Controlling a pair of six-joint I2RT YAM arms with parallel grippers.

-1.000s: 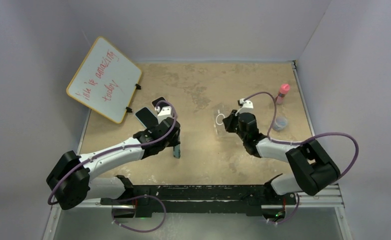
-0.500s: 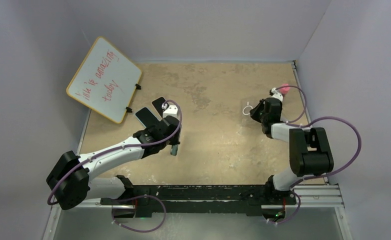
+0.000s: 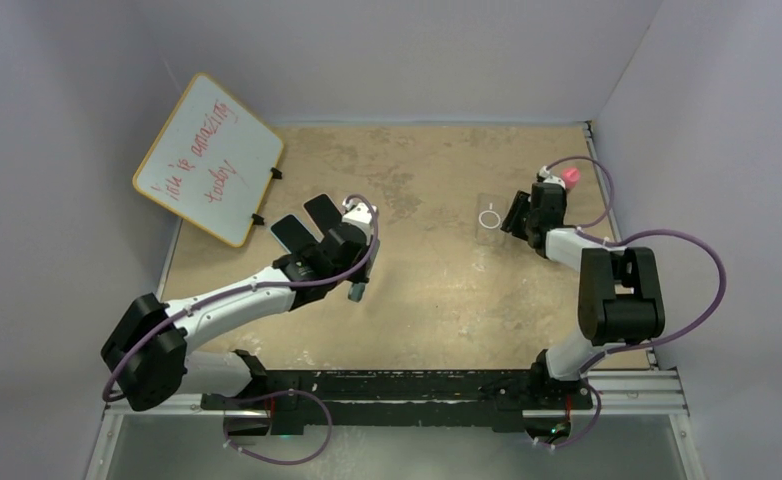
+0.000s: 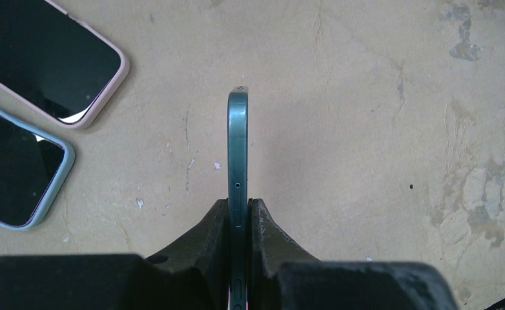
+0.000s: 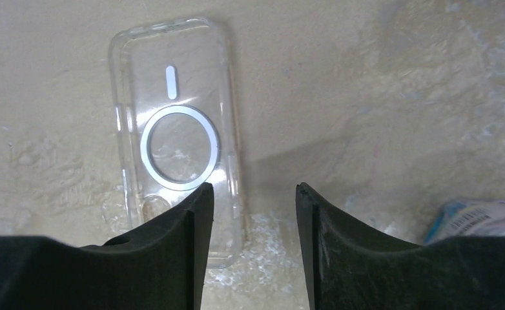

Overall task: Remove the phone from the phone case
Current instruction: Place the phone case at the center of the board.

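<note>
My left gripper (image 4: 239,205) is shut on a dark teal phone (image 4: 237,148), held edge-on above the table; in the top view the phone (image 3: 357,291) hangs below the gripper (image 3: 355,275). The empty clear phone case (image 5: 172,135) with a white ring lies flat on the table at the right rear, also seen in the top view (image 3: 490,217). My right gripper (image 5: 253,194) is open and empty, its left finger over the case's near corner; in the top view the gripper (image 3: 515,215) sits just right of the case.
Two other cased phones, one pink (image 4: 50,55) and one light blue (image 4: 14,168), lie left of my left gripper. A whiteboard (image 3: 209,157) leans at the back left. A pink-capped bottle (image 3: 569,177) stands at the back right, with a labelled item (image 5: 476,219) by the right gripper.
My right gripper has carried the clear case to the back right, let go of it and now stands open. My left gripper has shifted right and rearward with the phone.
</note>
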